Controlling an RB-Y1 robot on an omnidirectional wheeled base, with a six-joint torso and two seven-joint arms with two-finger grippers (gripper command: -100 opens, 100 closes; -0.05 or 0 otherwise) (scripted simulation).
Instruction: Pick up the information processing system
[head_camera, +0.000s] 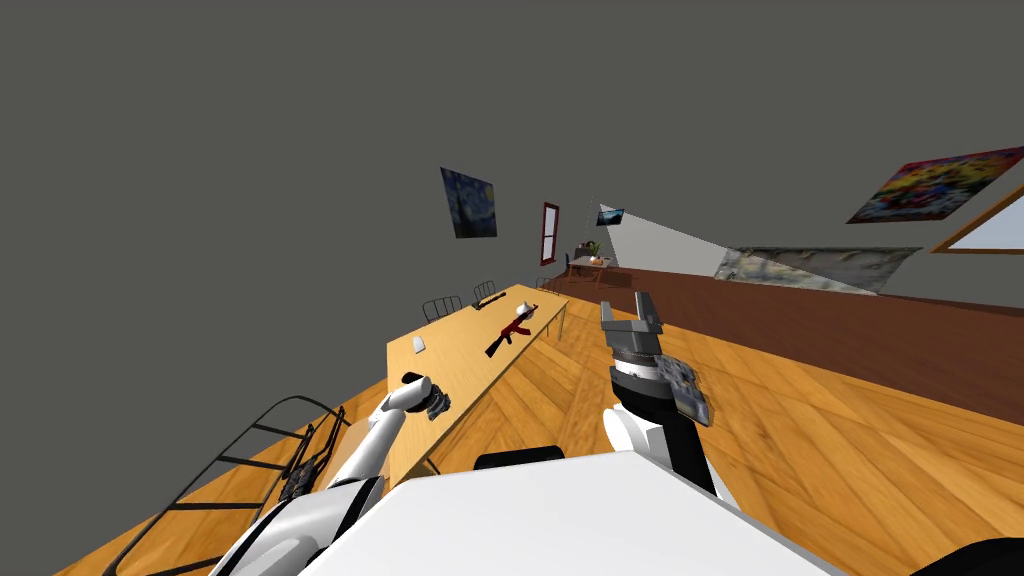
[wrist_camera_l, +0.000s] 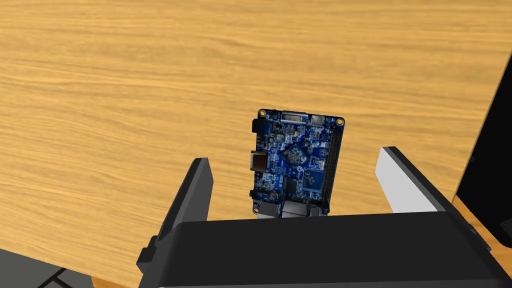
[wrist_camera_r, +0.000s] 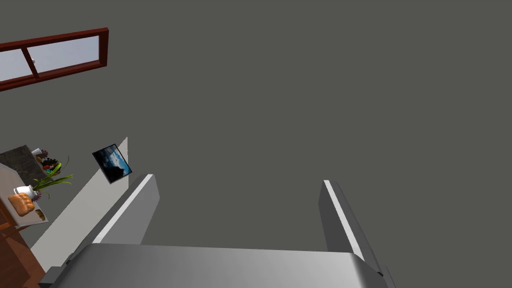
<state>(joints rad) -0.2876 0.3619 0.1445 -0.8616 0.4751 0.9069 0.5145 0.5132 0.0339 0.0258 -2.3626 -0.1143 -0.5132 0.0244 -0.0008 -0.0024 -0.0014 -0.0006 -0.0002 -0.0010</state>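
Your left claw (wrist_camera_l: 295, 155) hangs spread, seemingly just above the blue circuit board (wrist_camera_l: 295, 167) on the table (wrist_camera_l: 125, 75): lower, then close.

Walls (head_camera: 250, 150): plain dark grey.
Floor (head_camera: 800, 420): wood parquet.
Table (head_camera: 460, 360): long, wooden; black wire chairs (head_camera: 441, 306) along one long edge.
Window (head_camera: 549, 232): red-framed.

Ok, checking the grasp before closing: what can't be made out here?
Left wrist view: the near edge of the circuit board is hidden behind the dark body of the left gripper.
Same view: a black shape beside the table is cut off by the picture's edge.
Head view: a small white item on the table is too small to identify.
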